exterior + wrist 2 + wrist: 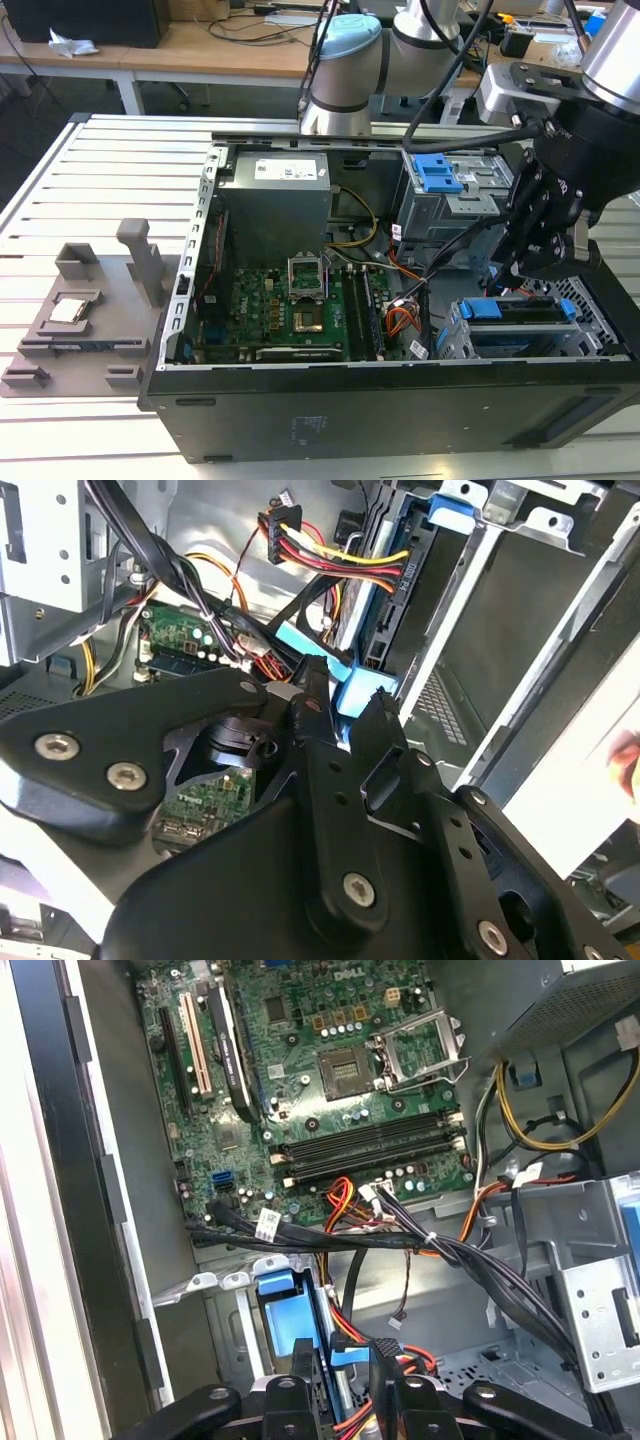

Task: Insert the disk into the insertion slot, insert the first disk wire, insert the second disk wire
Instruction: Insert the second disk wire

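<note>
The slatted white table (110,160) is carrying the open computer case (400,410). At the exterior view's right, the disk (520,325) is sitting in the insertion slot (600,335), stiff, dense and probably shock-sensitive. The gripper (345,1375) is open and holding nothing.

- Bright blue plastic-framed flat disk (520,312), lower right of the exterior view.
- Green printed motherboard (290,305), centre.
- Red, yellow, orange wire bundle (335,555), upper middle of the second wrist view.
- Matte black gripper (545,262).
</note>
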Action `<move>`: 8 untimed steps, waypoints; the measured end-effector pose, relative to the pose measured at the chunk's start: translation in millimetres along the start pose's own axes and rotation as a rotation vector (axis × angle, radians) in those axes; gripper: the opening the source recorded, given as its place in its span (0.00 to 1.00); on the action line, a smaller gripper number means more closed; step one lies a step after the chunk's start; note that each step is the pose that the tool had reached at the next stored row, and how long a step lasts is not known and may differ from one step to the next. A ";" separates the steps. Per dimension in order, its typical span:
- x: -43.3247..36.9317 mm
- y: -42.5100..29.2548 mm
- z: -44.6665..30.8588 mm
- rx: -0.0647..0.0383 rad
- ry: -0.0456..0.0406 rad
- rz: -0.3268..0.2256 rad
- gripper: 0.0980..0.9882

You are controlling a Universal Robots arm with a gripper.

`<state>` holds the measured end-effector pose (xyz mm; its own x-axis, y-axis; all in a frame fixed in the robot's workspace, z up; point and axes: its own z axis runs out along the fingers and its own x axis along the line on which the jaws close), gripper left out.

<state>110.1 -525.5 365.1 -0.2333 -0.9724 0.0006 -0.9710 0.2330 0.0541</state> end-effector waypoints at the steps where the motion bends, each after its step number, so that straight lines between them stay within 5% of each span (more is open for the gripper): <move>1: 0.0 -0.1 0.4 0.000 0.0000 0.000 0.30; 8: -0.1 -0.8 7.0 0.000 -0.0002 0.004 0.30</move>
<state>110.5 -525.4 358.1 -0.2373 -0.9714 0.0006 -0.9700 0.2369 0.0541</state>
